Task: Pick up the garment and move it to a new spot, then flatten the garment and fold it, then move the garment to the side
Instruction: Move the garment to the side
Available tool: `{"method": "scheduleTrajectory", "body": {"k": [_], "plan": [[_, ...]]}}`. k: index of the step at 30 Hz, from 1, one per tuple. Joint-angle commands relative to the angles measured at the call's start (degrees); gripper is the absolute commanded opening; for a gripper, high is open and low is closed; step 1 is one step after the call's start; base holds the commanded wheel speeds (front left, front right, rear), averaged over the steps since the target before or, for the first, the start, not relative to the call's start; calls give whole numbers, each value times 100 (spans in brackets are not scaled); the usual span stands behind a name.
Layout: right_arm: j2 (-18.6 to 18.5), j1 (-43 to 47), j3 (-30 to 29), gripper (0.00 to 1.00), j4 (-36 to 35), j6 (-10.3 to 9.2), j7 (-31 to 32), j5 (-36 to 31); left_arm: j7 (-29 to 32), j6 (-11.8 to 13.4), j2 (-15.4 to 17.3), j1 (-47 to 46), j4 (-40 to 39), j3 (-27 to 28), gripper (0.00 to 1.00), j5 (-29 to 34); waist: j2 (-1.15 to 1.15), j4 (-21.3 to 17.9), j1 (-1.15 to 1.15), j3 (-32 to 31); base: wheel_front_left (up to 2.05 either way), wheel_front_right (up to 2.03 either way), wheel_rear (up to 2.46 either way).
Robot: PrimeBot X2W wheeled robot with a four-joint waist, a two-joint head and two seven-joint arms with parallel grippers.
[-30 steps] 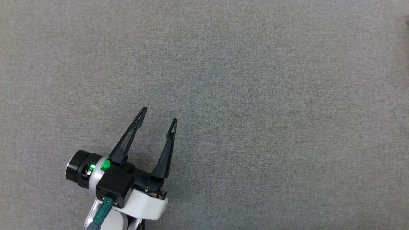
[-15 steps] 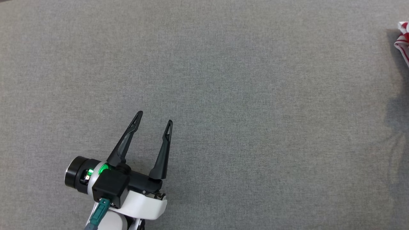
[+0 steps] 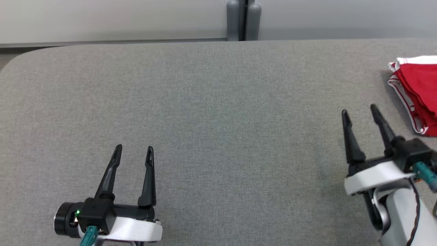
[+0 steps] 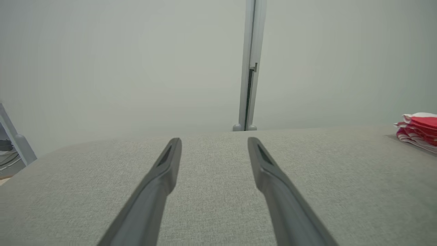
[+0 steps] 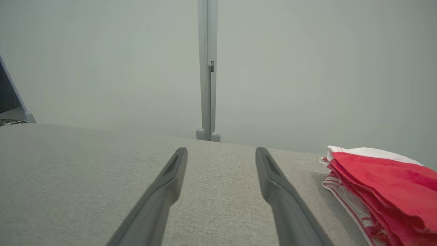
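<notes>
The garment (image 3: 418, 90) is red with white striped edges, folded into a stack at the right edge of the grey table (image 3: 218, 112); it also lies at the right in the right wrist view (image 5: 382, 186) and far right in the left wrist view (image 4: 418, 131). My right gripper (image 3: 359, 112) stands open just left of the garment, apart from it, nothing between its fingers. My left gripper (image 3: 134, 149) is open and empty over the near left of the table. In each wrist view the two dark fingers are spread over bare cloth.
The table's far edge and its rounded far-left corner (image 3: 24, 54) show, with a pale wall (image 3: 102, 20) behind and a grey vertical post (image 3: 243, 19) at the middle back. A dark item on a frame (image 5: 10, 102) stands off the table's left.
The head camera has tilted up, so the table's far edge and wall now show. My right gripper has come into view open, with the folded garment lying beside it.
</notes>
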Motion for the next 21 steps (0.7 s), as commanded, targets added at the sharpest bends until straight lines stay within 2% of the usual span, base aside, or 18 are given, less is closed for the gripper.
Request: {"method": "scheduleTrajectory", "body": {"k": [1,3,9,16,21], "plan": [[150,292,-54,100,-341,-13,-25,-106,-8,84,14,90,-10,49,100,-91,0,29,0,-226,0,0,0],[375,684,-136,100,-772,-13,-24,-202,-8,121,13,167,-4,82,100,-129,0,42,0,-351,0,0,0],[677,1647,-444,100,-1568,-12,-14,-452,-8,129,13,468,-8,191,100,-145,0,85,0,-687,0,0,0],[821,2449,-451,100,-1689,-11,-15,-461,-8,-5,10,951,84,240,100,-179,0,59,0,-1096,0,0,0],[851,2556,-308,100,-1679,-12,-15,-433,-8,-65,12,1083,188,249,100,-161,0,-8,0,-1153,0,0,0]]}}
